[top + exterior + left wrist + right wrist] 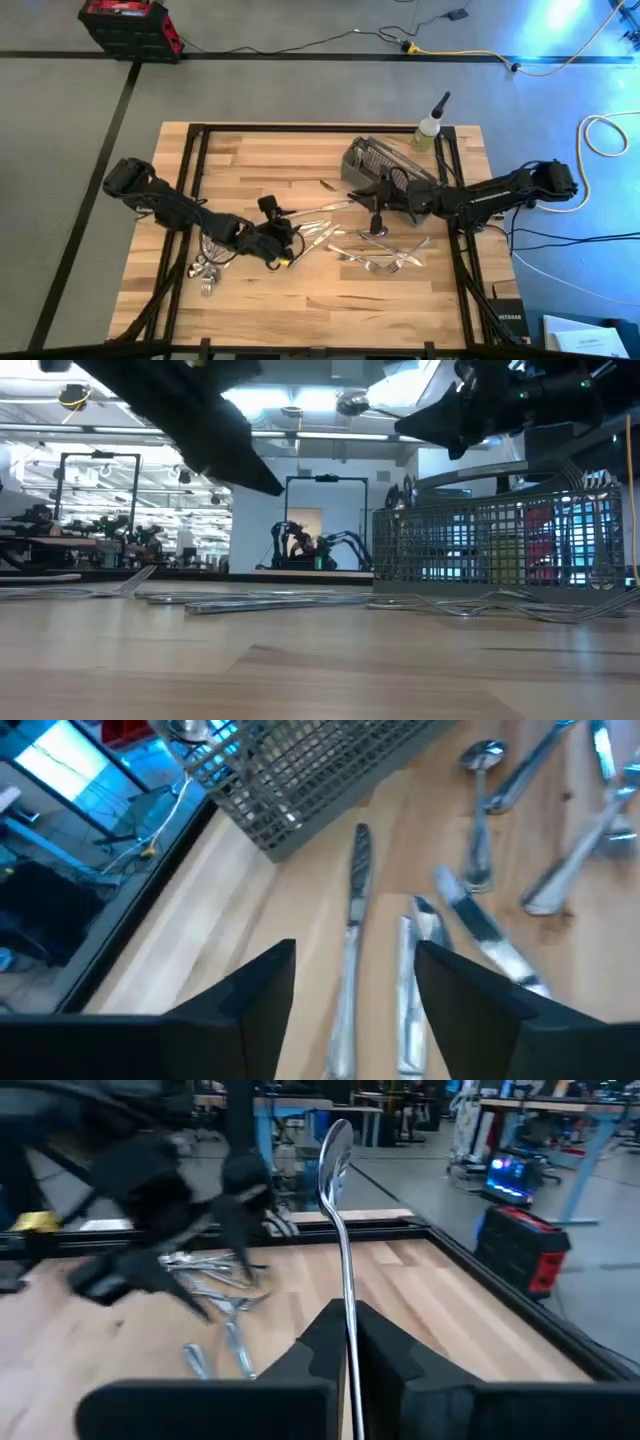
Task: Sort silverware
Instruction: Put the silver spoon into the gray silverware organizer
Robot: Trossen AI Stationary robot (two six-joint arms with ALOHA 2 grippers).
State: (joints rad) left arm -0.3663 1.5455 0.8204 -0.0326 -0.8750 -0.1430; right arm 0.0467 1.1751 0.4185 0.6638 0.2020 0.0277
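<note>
Right wrist view, right gripper (347, 1348) pinching a spoon (338, 1200) upright, left gripper (355, 982) spread over cutlery on the counter (300, 300).

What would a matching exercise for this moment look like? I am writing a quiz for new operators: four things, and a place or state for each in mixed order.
Things:
1. spoon
2. left gripper
3. mesh basket
4. squeeze bottle

Places or states:
A. at the table's far right corner
B. pinched upright in the right gripper
C. open above silverware lying on the table
D. on the wood, beside the right arm

Pairs: 1-B, 2-C, 3-D, 4-A
</note>
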